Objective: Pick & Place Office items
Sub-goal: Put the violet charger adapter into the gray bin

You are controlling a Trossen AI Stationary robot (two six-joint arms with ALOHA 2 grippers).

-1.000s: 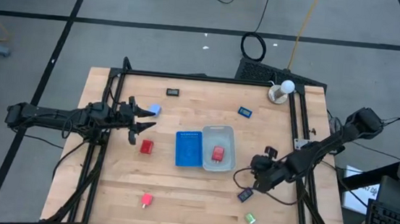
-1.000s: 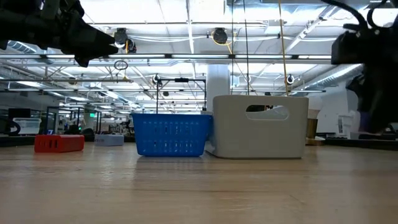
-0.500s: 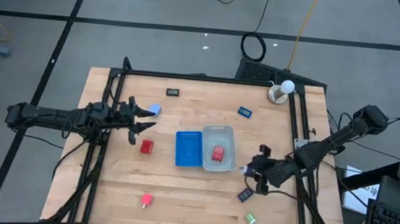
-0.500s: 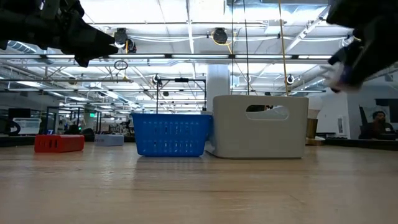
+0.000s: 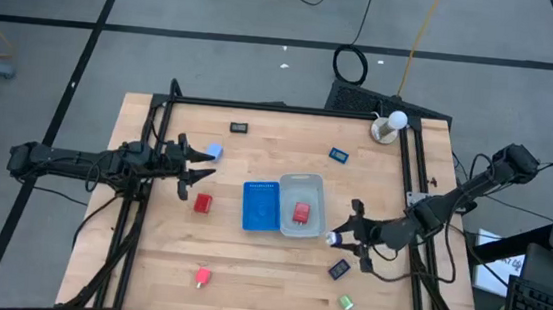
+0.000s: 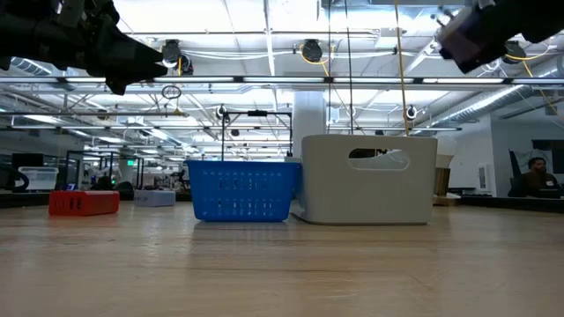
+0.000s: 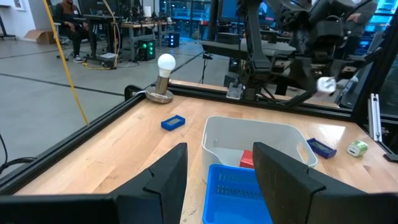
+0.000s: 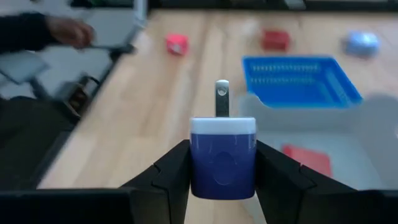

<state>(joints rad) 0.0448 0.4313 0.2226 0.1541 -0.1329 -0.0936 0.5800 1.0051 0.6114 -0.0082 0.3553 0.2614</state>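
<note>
My right gripper (image 8: pixel 222 163), clamped on a blue block (image 8: pixel 222 155), hovers just off the clear tray's (image 5: pixel 316 186) right rim to drop it in, while my left gripper (image 5: pixel 193 164) waits half-open, empty, near the table's (image 5: pixel 266 275) left edge.

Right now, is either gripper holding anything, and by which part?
Right gripper pinches a blue-and-white plug-like block by its opposite sides, prong pointing away. Left gripper is open, empty.

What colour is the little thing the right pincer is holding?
Blue with a white top. The held piece shows best in the right wrist view, squeezed in the right pincer.
</note>
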